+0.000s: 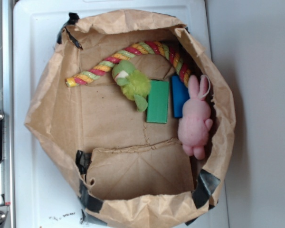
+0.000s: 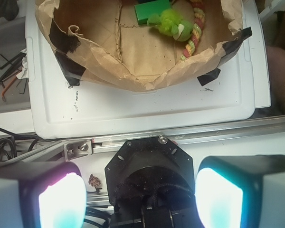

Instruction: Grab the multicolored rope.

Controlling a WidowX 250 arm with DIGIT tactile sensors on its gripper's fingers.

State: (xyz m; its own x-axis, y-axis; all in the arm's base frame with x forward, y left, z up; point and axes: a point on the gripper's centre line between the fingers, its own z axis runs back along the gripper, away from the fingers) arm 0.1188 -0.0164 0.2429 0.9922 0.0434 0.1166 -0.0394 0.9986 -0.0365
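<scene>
From the exterior view I see the long twisted red, yellow, green and pink rope (image 1: 133,53) arching along the far wall of the crumpled brown paper bag (image 1: 47,123), claw absent (only its base shows). On the wrist view my gripper (image 2: 140,195) hangs wide apart and empty, outside the bag. The rope lies well ahead, slightly right, its near end running roughly along my approach.

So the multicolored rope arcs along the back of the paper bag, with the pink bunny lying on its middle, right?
Not quite. The lime-green plush toy lies inside the curve of the multicolored rope, as the exterior view shows. The pink bunny is by the rope's right end, inside the paper bag.
</scene>
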